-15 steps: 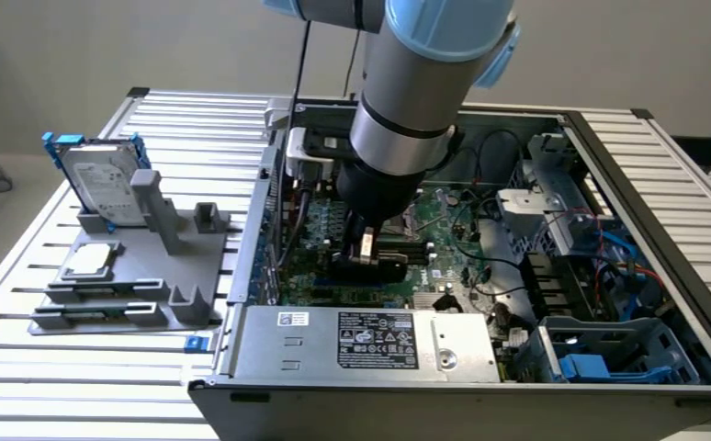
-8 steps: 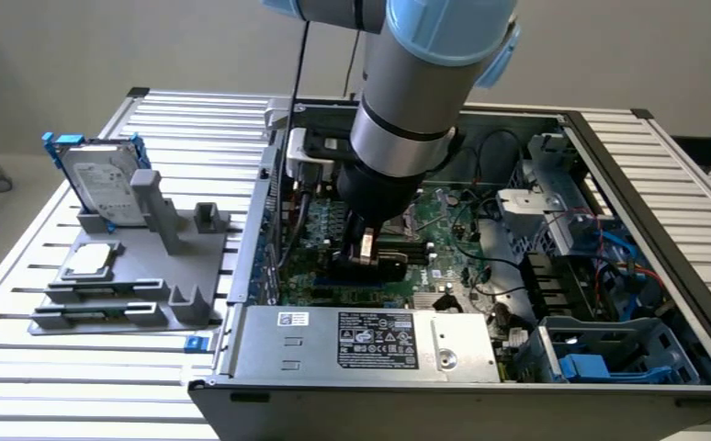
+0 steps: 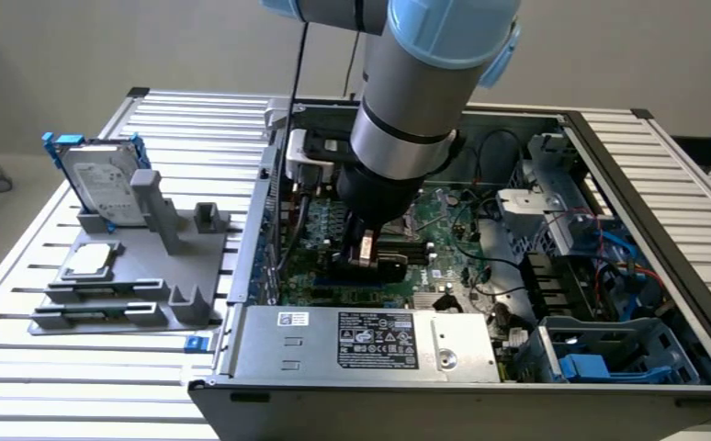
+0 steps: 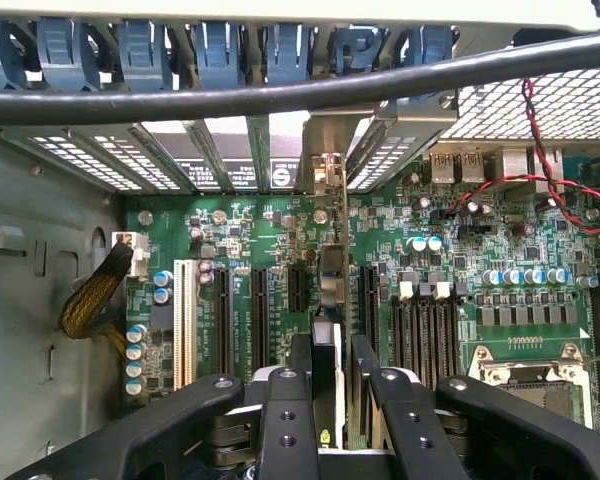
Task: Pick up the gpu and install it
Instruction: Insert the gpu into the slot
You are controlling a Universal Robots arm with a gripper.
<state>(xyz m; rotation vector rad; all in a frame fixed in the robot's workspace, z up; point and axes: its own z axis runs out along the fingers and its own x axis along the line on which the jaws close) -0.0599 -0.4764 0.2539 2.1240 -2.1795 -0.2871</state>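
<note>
The gpu (image 4: 326, 360) sits edge-on, clamped between the fingers (image 4: 286, 410), over the motherboard (image 4: 250, 240).

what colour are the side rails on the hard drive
Blue; the hard drive rails show best in the exterior view.

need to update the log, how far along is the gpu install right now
Done: the pickup; the gripper is clamped on the gpu. In hand: the card stands on edge inside the open computer case, lined up with a motherboard expansion slot, its bracket at the rear openings. Left: the gripper has not let go, and whether the card is fully seated cannot be told.
</note>
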